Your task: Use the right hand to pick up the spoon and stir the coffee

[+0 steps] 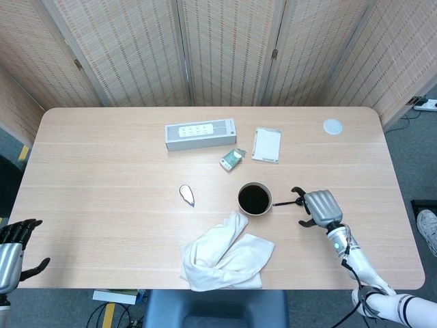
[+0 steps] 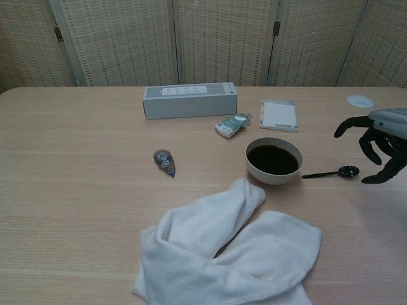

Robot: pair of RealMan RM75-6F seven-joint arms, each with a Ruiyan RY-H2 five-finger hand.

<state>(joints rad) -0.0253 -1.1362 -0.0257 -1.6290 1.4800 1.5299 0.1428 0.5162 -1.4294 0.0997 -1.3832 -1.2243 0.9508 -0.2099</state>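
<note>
Right hand spread above black spoon.

Your right hand hangs above the bench toward its right edge, palm down, holding nothing. Its dark fingers are spread and curled downward, pointing toward the bench's middle. The right forearm runs back to the near right corner. Your left hand sits off the near left corner, above the bench top, fingers loosely apart, holding nothing.
</note>
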